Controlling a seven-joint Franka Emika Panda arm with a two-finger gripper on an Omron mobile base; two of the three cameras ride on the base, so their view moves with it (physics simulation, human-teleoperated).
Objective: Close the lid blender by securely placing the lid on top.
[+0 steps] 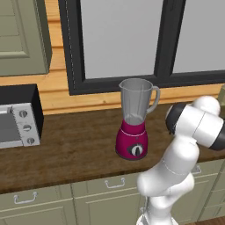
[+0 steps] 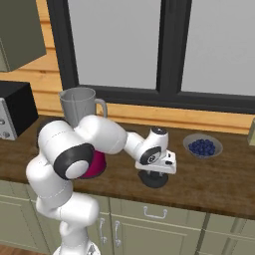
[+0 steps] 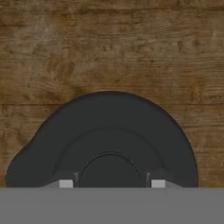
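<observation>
I see the tabletop as dark brown wood with a coarse, streaky grain and a matt look. The lid reads as matt near-black plastic, smooth, with raised rings. The blender has a glossy magenta base under a clear grey jar. My arm's shell looks smooth, glossy white.

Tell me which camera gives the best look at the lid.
The hand view: the lid lies large and dark on the wooden counter, straight under the tool. The right base view shows it small and partly covered by the tool. In the left base view the arm blocks that spot.
</observation>
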